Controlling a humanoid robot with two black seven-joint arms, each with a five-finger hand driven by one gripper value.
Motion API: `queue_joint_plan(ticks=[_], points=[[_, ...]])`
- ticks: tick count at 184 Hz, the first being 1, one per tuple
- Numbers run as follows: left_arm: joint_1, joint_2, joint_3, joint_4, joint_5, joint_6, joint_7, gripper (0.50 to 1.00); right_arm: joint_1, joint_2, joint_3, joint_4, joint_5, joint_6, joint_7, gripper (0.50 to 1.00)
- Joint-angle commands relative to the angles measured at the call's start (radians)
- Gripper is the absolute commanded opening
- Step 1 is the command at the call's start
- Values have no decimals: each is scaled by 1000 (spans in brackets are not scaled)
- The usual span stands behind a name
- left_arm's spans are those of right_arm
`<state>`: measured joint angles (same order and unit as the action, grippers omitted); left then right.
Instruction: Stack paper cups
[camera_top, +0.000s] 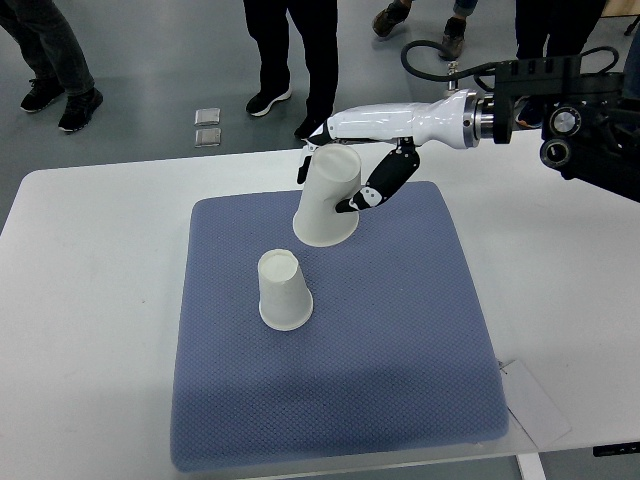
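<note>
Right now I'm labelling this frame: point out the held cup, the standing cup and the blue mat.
held cup (326, 200), top view, side wall.
standing cup (283, 295), top view, side wall.
blue mat (400, 350), top view, bare surface.

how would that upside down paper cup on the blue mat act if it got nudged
The upside-down paper cup looks thin and light, so a nudge would probably slide or tip it. It stands on its wide rim, which should steady it somewhat. The blue mat looks textured, so it may grip rather than slide.
</note>
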<state>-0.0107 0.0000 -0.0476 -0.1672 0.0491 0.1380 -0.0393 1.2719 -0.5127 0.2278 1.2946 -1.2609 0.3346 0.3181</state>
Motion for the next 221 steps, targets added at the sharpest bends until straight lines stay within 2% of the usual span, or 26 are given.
queue_joint_plan(ticks=[1,99,134,221], points=[[0,0,0,0,0,0,1,1000,1,43,-1,-12,0,1,-16,500],[0,0,0,0,0,0,-1,1000,-3,125,-16,-34,2,4,-47,500],[0,0,0,0,0,0,1,1000,-6,135,-18,-34,2,4,-67,500],[0,0,0,0,0,0,-1,1000,-9,141,-34,-46,0,1,-68,500]])
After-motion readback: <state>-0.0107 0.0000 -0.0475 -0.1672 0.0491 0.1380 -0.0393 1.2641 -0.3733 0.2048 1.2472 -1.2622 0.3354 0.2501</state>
